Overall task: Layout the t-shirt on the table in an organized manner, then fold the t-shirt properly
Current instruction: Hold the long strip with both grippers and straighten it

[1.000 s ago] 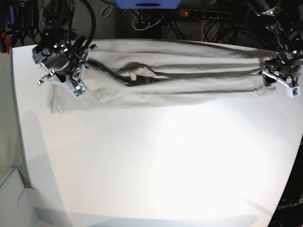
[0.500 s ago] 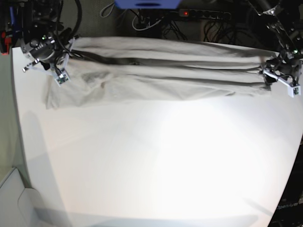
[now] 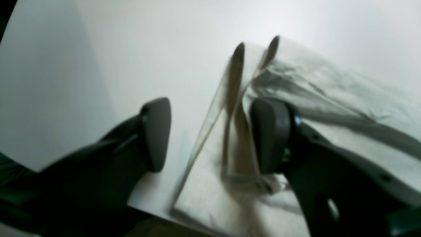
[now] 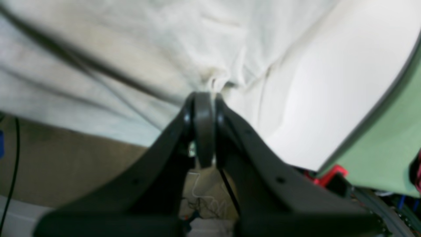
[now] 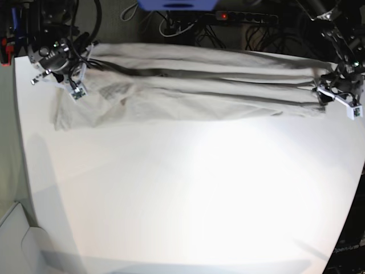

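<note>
Overhead, the shirt [image 5: 194, 85] lay stretched in long folds along the far edge of the white counter [image 5: 188, 194], reaching almost from one arm to the other. At the shirt's end on that view's left, the right claw [image 4: 204, 98] was clenched on a pinch of the cloth. At the opposite end, the left claw [image 3: 210, 131] stood released, its fingers [image 3: 158, 131] spread, one over bare counter and the other over the shirt's hem.

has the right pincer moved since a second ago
Yes. The right pincer, shut on the t-shirt, went outward toward the table's far corner on its own side.
</note>
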